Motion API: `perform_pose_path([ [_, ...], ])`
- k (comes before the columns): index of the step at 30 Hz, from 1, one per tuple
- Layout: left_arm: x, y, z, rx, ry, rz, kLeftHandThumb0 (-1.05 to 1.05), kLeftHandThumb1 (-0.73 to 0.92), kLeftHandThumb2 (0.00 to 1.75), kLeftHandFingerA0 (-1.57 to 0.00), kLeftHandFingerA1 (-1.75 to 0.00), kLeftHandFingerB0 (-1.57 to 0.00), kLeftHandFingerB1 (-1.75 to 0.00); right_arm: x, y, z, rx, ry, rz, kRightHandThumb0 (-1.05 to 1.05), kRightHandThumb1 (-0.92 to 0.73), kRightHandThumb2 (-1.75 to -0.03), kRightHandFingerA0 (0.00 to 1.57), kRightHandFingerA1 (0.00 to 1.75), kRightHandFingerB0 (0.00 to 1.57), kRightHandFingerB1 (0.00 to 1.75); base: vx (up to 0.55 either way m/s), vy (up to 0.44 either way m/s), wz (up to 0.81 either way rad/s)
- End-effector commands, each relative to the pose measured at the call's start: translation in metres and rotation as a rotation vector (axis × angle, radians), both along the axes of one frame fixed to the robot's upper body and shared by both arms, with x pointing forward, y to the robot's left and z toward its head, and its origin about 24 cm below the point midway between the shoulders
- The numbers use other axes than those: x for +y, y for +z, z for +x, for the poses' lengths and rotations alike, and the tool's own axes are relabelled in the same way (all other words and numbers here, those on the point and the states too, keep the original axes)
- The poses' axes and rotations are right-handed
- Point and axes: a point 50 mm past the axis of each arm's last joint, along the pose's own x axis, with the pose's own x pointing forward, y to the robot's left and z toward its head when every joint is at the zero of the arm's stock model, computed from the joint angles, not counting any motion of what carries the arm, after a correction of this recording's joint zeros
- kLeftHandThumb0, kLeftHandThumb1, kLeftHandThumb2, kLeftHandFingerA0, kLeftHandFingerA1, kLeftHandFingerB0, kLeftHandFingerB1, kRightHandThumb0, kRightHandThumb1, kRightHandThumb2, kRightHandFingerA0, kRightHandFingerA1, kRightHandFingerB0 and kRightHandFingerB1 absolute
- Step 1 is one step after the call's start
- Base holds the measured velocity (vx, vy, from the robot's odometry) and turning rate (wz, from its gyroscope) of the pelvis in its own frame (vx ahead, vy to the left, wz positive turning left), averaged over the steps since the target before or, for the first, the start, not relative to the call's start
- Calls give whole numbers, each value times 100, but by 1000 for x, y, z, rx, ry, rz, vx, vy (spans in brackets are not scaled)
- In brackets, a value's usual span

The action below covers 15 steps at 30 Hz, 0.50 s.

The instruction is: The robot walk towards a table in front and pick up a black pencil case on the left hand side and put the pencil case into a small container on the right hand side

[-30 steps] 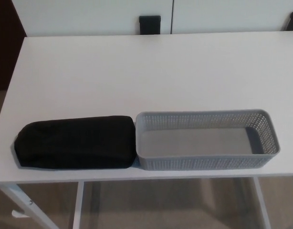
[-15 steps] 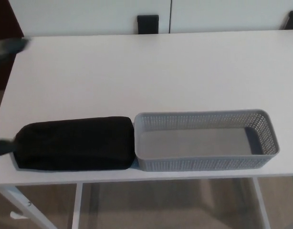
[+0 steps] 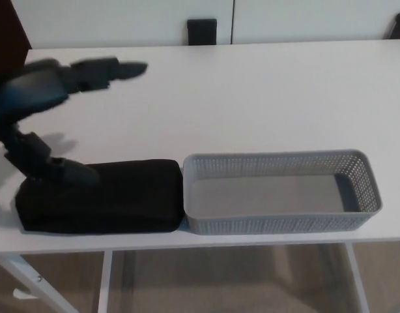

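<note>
A black pencil case (image 3: 115, 199) lies flat near the front left edge of the white table (image 3: 252, 98). Its right end touches a grey perforated container (image 3: 281, 192) that stands empty at the front right. My left hand (image 3: 40, 111) hovers over the case's left end, open. Its fingers (image 3: 105, 70) stretch out to the right above the table, and its thumb (image 3: 60, 168) hangs just over the case's top left. The hand is blurred from motion. My right hand does not show.
Two black chair backs (image 3: 202, 30) peek over the table's far edge, one at the middle and one at the far right corner. White table legs (image 3: 30, 280) show below the front edge, over a beige floor.
My left hand has come in from the left edge and now spreads over the case's left end. The case and container have not moved.
</note>
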Motion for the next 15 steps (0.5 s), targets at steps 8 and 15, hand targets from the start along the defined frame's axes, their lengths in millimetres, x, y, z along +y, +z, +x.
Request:
perform_pose_path([
  [8,16,-49,14,288,278,431,-93,43,63,0,0,0,0,-14,2,-3,14,-68,1,-37,-56,-57,74,55,62,42,0,0,0],
  [15,14,-59,11,299,302,450,-77,42,86,0,0,0,0,-14,3,-3,8,-61,-7,-38,-56,-58,75,56,62,42,0,0,0],
])
